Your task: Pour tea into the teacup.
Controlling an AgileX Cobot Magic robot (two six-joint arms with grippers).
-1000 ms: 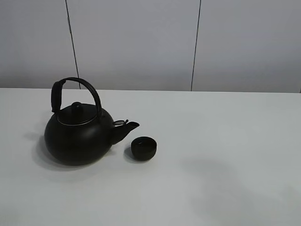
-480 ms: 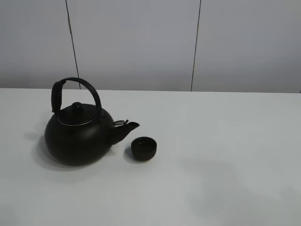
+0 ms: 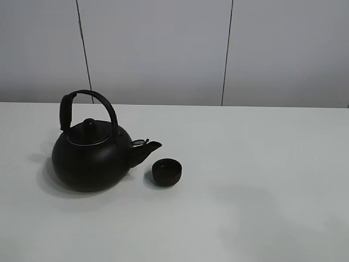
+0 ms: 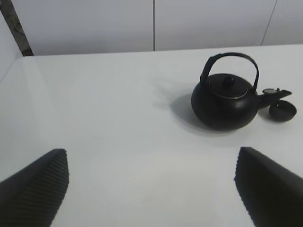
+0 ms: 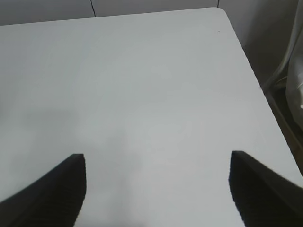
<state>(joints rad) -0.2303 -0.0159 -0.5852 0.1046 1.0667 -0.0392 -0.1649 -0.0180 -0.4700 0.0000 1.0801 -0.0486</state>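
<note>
- On the white table (image 3: 262,164), matte and bare-looking, kettle (image 3: 90,158) and cup (image 3: 166,172) are sitting upright; pale grey wall panels with dark vertical seams are running behind.
- Cup is resting just beside the kettle's spout (image 3: 146,149), slightly below the tip, apart from the body; both are lying on the left half of the high view.
- Spout is pointing toward the right of the high view, at the cup; handle (image 3: 87,106) is arching over the lid, along the same line as the spout.
- Cup is round, mouth facing up, no long axis to tell.
- High view is showing neither arm.
- Left wrist view is showing the left gripper (image 4: 151,189) spread wide, nothing between its fingers (image 4: 35,184), with kettle (image 4: 225,97) and cup (image 4: 282,110) well ahead.
- Right wrist view is showing the right gripper (image 5: 156,189) spread wide too, over bare table (image 5: 142,71); table edge and corner are appearing there, with a darker floor area beyond; kettle and cup are not appearing in it.
</note>
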